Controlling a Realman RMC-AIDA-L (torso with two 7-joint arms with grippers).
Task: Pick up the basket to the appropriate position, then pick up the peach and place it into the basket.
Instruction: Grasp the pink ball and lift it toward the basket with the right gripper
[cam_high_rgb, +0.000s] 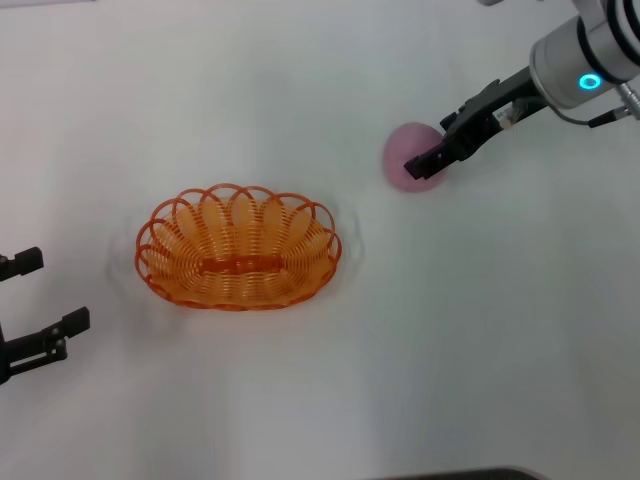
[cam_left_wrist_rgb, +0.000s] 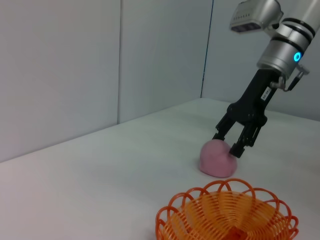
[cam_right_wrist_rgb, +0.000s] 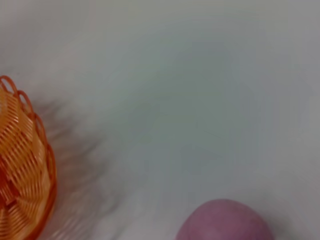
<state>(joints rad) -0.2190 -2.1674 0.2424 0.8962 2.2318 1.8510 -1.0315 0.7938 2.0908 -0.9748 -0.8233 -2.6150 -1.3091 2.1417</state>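
The orange wire basket (cam_high_rgb: 238, 262) sits empty on the white table, left of centre; it also shows in the left wrist view (cam_left_wrist_rgb: 227, 216) and the right wrist view (cam_right_wrist_rgb: 20, 170). The pale-pink peach (cam_high_rgb: 398, 156) lies on the table to the basket's far right, apart from it, and shows in the left wrist view (cam_left_wrist_rgb: 214, 161) and the right wrist view (cam_right_wrist_rgb: 225, 222). My right gripper (cam_high_rgb: 430, 147) is open, low over the peach's right side, its fingers (cam_left_wrist_rgb: 236, 149) at the peach's top. My left gripper (cam_high_rgb: 60, 290) is open and empty at the left edge, left of the basket.
The white table (cam_high_rgb: 480, 340) spreads around both objects. Grey walls (cam_left_wrist_rgb: 75, 65) stand behind the table in the left wrist view. A dark edge (cam_high_rgb: 470, 474) shows at the table's front.
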